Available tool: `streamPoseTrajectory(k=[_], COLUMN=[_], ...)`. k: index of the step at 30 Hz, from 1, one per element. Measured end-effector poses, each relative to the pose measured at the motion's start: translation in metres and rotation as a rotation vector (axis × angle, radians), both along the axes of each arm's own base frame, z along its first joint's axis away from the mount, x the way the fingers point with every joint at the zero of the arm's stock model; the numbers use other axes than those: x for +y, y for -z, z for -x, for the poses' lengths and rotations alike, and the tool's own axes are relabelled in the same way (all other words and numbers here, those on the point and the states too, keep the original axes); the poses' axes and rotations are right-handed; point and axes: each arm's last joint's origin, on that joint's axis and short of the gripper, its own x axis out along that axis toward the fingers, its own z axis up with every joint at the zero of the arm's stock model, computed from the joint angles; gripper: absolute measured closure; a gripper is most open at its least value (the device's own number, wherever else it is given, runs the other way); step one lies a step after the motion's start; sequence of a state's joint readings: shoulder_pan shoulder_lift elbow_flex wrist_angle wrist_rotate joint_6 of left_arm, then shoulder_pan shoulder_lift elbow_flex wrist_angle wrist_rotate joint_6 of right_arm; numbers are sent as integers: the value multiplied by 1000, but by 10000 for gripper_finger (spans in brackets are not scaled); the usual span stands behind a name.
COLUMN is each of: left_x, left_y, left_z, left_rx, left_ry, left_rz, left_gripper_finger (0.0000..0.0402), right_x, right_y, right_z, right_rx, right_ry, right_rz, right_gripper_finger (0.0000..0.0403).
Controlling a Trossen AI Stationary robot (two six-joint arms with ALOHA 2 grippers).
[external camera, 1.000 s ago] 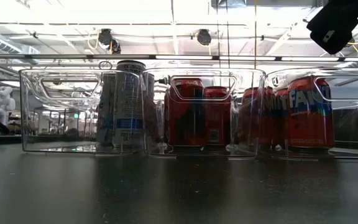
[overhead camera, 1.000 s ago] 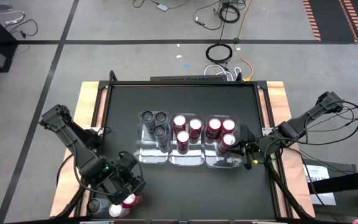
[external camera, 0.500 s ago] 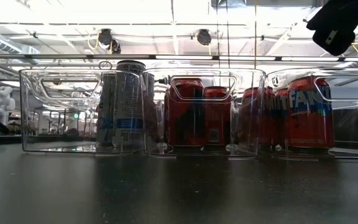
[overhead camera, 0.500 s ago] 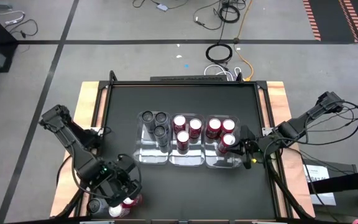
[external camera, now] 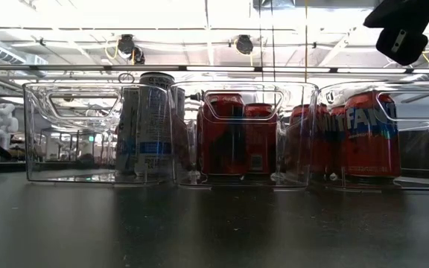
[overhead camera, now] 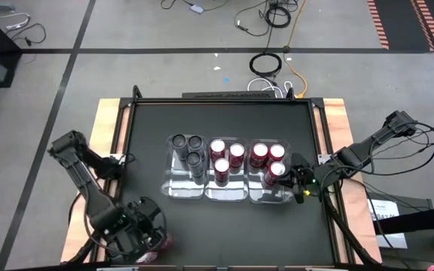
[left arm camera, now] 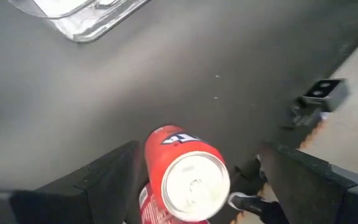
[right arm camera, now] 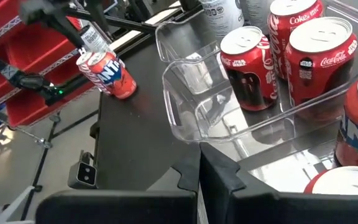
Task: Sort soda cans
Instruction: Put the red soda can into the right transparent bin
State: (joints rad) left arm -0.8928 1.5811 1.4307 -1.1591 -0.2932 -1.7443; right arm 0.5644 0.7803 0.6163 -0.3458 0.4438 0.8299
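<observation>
Red can (left arm camera: pixel 185 179) stands upright at the table's (overhead camera: pixel 224 120) near left corner, below your left gripper's (left arm camera: pixel 194 186) wide-open fingers (left arm camera: pixel 107 180), not clamped. Another red can and a grey one stand beside it; your other cans sit in three clear trays (overhead camera: pixel 228 192) mid-table: grey ones (overhead camera: pixel 188 149) in the left tray, red ones (overhead camera: pixel 224 156) in the middle and right trays. Your right gripper (overhead camera: pixel 301 183) hangs shut and empty just above the right tray's near right corner.
</observation>
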Motion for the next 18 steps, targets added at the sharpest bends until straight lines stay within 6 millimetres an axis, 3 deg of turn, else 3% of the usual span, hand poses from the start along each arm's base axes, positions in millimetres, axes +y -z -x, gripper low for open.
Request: streamPoseTrajectory(k=[8, 18], left_x=[-20, -29], left_y=[35, 51], left_z=[-14, -19], left_rx=[103, 176], left_ry=[9, 23], left_rz=[-29, -9], left_gripper_finger=[63, 63], right_x=[1, 1], right_y=[-3, -3], right_z=[-1, -1], right_rx=[-30, -28], right_ry=[0, 8], right_rz=[-19, -37], right_gripper_finger=[402, 402])
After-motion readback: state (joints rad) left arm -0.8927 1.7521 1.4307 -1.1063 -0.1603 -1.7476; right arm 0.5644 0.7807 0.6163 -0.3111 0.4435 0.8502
